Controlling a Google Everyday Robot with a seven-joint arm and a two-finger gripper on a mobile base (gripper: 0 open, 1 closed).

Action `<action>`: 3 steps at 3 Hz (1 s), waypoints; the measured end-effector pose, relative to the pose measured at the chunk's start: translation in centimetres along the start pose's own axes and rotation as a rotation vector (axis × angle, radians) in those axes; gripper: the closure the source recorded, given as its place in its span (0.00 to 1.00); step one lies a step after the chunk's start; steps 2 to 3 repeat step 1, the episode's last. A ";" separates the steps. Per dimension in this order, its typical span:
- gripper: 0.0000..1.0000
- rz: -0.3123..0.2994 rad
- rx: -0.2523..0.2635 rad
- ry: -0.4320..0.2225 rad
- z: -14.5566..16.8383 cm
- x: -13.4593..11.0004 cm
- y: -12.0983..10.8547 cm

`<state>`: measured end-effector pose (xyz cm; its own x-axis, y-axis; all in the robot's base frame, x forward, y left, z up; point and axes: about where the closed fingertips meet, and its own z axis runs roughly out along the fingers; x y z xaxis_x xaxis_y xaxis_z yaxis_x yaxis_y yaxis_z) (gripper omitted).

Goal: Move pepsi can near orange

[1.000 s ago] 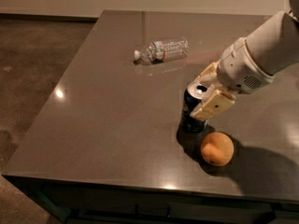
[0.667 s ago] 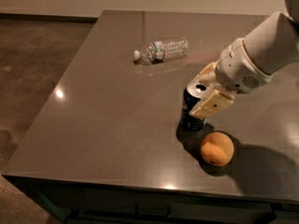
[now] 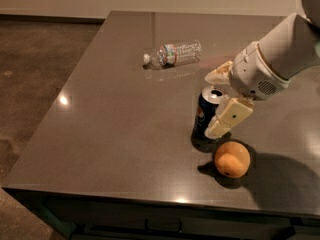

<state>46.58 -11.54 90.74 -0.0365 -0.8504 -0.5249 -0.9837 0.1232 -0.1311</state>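
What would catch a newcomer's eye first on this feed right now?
The white arm's end effector is at the blue can, which stands upright on the dark table, toward its near right part. A bright orange sits close by, just in front of the can and slightly to the right. A clear plastic bottle lies on its side farther back.

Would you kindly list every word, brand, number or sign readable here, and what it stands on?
No text can be read.
pepsi can: a small logo patch, letters too blurred to read.
water bottle: label print too blurred to read.
gripper, at the can next to the orange: no markings visible.
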 end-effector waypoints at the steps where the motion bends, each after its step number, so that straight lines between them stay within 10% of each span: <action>1: 0.00 0.000 0.000 0.000 0.0 0.0 0.0; 3: 0.00 0.000 0.000 0.000 0.0 0.0 0.0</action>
